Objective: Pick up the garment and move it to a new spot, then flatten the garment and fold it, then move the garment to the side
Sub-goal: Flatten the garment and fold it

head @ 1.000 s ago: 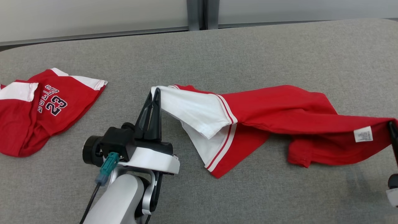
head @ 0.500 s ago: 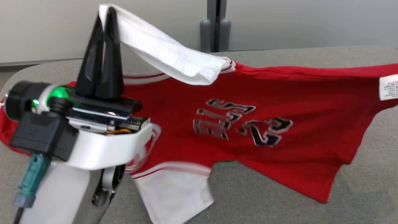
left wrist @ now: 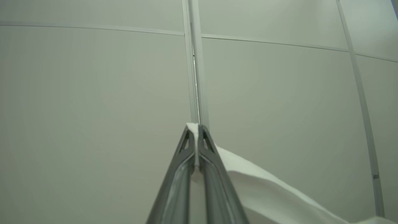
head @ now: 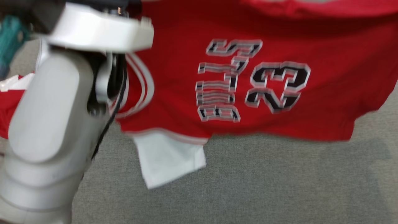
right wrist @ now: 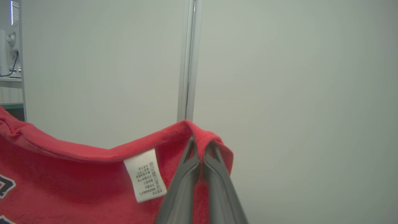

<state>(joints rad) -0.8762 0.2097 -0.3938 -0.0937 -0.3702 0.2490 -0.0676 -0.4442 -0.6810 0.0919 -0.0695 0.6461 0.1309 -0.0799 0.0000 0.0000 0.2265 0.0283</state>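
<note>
The red garment (head: pixel 279 93) hangs spread above the grey table (head: pixel 279 186), printed with 23 beside blurred lettering that reads BULLS; its one white care label (right wrist: pixel 144 175) is illegible. The left gripper (left wrist: pixel 196 133) pinches the white sleeve (left wrist: pixel 264 193), the right gripper (right wrist: pixel 201 146) the red hem. Open tabletop shows below the lower edge; a second red garment (head: pixel 9 99) lies far left

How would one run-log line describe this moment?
red and white jersey: held up, spread over grey fabric table | left gripper: shut on it | right gripper: shut on it
</note>
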